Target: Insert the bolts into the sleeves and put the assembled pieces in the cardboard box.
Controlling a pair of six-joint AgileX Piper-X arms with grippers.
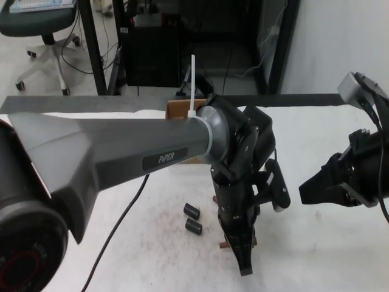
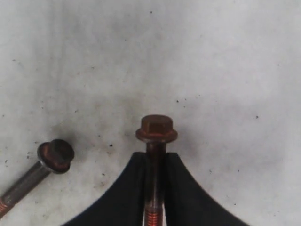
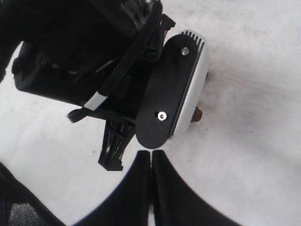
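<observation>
On white worktop [image 1: 328,258], left end effector [image 2: 155,160] pinches flanged bolt [image 2: 156,128] by shank; right end effector [image 3: 151,160] pressed together, seemingly empty. Two black sleeves [image 1: 192,211] lie nearby. Advice: align bolt with sleeve bore before pushing.

The left arm [image 1: 121,146] is stretching over the table's middle with its wrist bending down, and the left gripper [image 2: 155,160] is pinching a bolt [image 2: 156,129] by the shank. The right gripper [image 3: 151,155] is hovering near the table's right edge, fingers pressed together.
</observation>
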